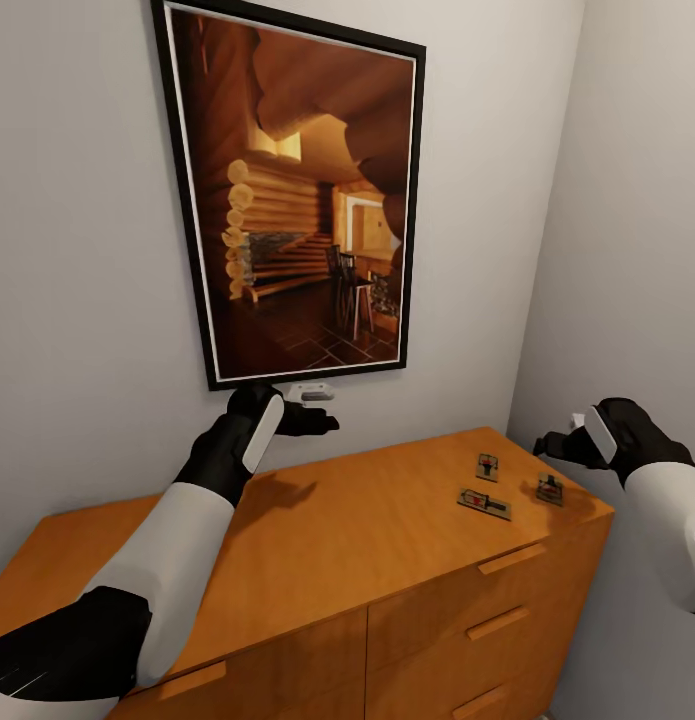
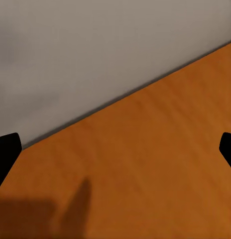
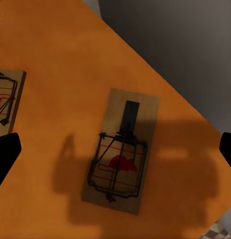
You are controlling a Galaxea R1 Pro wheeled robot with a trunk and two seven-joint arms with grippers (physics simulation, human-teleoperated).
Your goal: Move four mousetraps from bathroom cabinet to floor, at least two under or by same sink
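Note:
Three mousetraps lie on the right end of the orange-brown cabinet (image 1: 367, 540) top: one at the back (image 1: 487, 466), one in front (image 1: 484, 503), one by the right edge (image 1: 549, 488). My right gripper (image 1: 555, 438) hovers open just above that edge trap. In the right wrist view this mousetrap (image 3: 120, 159) lies straight below the right gripper (image 3: 115, 154), and another mousetrap (image 3: 6, 99) shows at the frame's side. My left gripper (image 1: 322, 407) is open and empty above the cabinet's back edge near the wall. A corner of bathroom floor (image 3: 215, 231) shows beyond the cabinet.
A large framed picture of a log cabin interior (image 1: 297, 190) hangs on the grey wall just above my left gripper. The side wall (image 1: 637, 250) stands close to the cabinet's right end. Drawer fronts with slim bar handles (image 1: 497, 622) face me.

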